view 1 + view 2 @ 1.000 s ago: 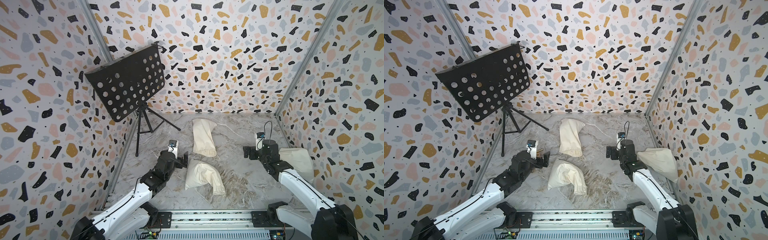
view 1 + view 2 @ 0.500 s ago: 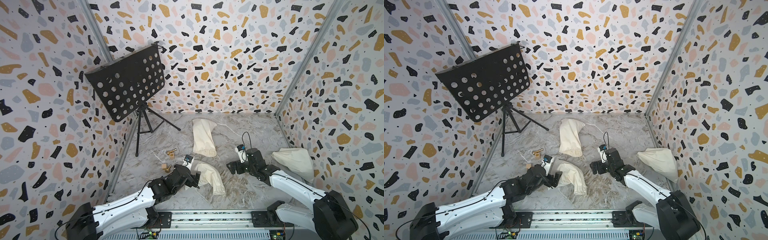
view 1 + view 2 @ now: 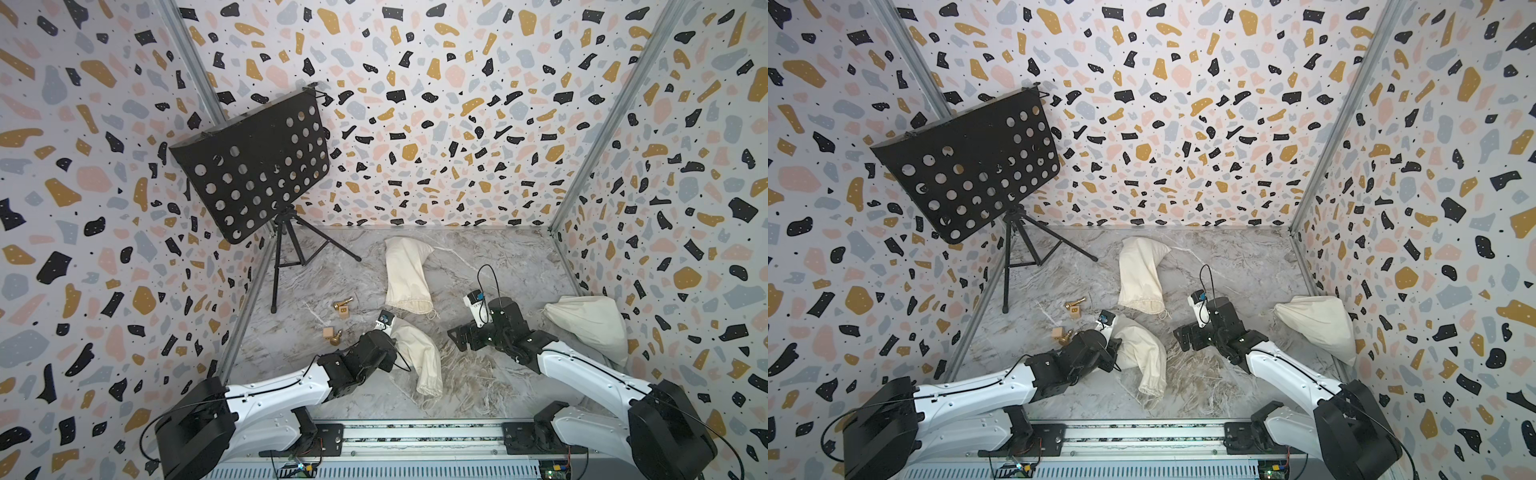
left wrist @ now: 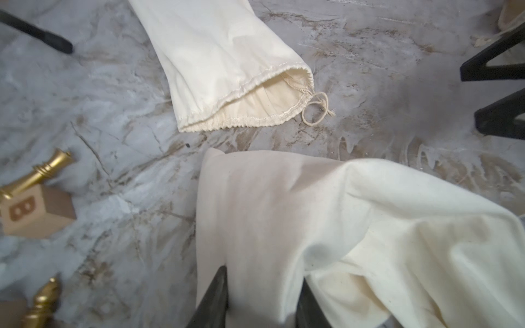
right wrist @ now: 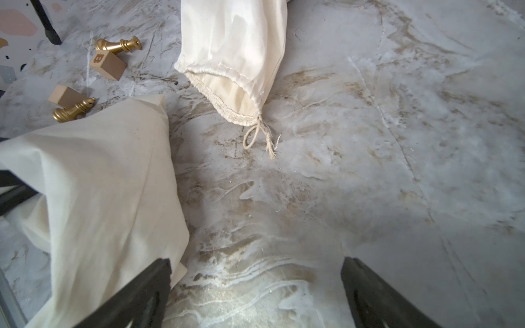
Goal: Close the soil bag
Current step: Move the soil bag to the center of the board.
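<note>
Cream cloth everywhere: 3 drawstring sacks on a grey marbled table (image 3: 498,257). Nearest the front rail, between the 2 arms, the soil bag (image 3: 417,357), lying slantwise, ruffled mouth end toward the rail, closed end toward the back and left. Hard to tell whether that mouth is drawn fully tight.

Left hand (image 4: 262,274) clamped on a fold of the soil bag near its closed end, 2 black fingers (image 4: 216,292) pinching the cloth from either side, fabric tented up around the grip. Hidden under the wrist in both top views.

Right hand (image 5: 255,261) spread wide, with only bare marble between the fingers, low over the table just beside the soil bag on its right. 1 finger level with the cloth's edge, contact impossible to judge.

Behind the soil bag, near the middle of the table, a 2nd bag (image 3: 405,274), flat, mouth gaping toward the front, drawstring (image 4: 315,109) looped on the marble beside it. Well apart, against the right wall, a plump 3rd bag (image 3: 586,324).

Left of the soil bag, 2 gold chess pieces (image 5: 118,45) on their sides, each just beside 1 of 2 small wooden blocks (image 5: 108,65), 1 block marked with a B. At back left, a black perforated music stand (image 3: 249,166) on a tripod.
</note>
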### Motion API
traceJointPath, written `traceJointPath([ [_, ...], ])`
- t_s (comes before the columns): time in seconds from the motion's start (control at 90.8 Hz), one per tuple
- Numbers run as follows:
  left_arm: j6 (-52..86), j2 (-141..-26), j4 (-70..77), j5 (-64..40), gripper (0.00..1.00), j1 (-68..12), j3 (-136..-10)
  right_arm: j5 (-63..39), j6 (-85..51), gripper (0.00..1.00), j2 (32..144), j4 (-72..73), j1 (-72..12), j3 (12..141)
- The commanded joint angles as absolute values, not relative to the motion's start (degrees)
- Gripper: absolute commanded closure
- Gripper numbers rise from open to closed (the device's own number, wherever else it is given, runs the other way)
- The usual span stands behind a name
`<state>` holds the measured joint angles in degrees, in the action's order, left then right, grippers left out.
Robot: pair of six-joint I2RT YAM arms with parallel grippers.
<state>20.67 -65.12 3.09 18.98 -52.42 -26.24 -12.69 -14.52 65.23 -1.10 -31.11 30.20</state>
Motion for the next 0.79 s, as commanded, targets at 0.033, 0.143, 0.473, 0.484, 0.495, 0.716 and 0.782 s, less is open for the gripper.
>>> traceJointPath([
  [0.033, 15.9, -67.9, 4.4, 22.4, 0.83, -47.4, -27.5, -15.4, -13.7, 0.02, 61.3, -0.6, -31.6, 28.4],
  [0.143, 14.9, -71.8, 6.7, 21.5, 0.90, -43.4, -29.5, -16.3, -13.9, 0.04, 58.1, -1.2, -32.7, 26.6],
  [0.473, 11.0, -83.2, 9.7, 16.7, 0.95, -35.9, -38.2, -15.1, -15.3, 0.07, 57.3, 1.1, -37.9, 23.7],
  [0.484, 11.0, -83.2, 9.9, 16.6, 0.95, -35.8, -38.2, -14.8, -15.5, 0.07, 57.4, 1.4, -38.1, 23.5],
  [0.495, 11.1, -83.2, 9.9, 16.5, 0.95, -35.8, -38.2, -14.6, -15.7, 0.07, 57.6, 1.7, -38.4, 23.4],
  [0.716, 12.3, -82.9, 10.6, 15.5, 0.95, -35.6, -37.6, -10.2, -18.8, 0.09, 64.8, 9.0, -45.8, 21.5],
  [0.782, 12.6, -82.5, 11.3, 15.2, 0.95, -35.6, -37.0, -6.5, -20.4, 0.09, 66.9, 13.6, -48.7, 20.4],
])
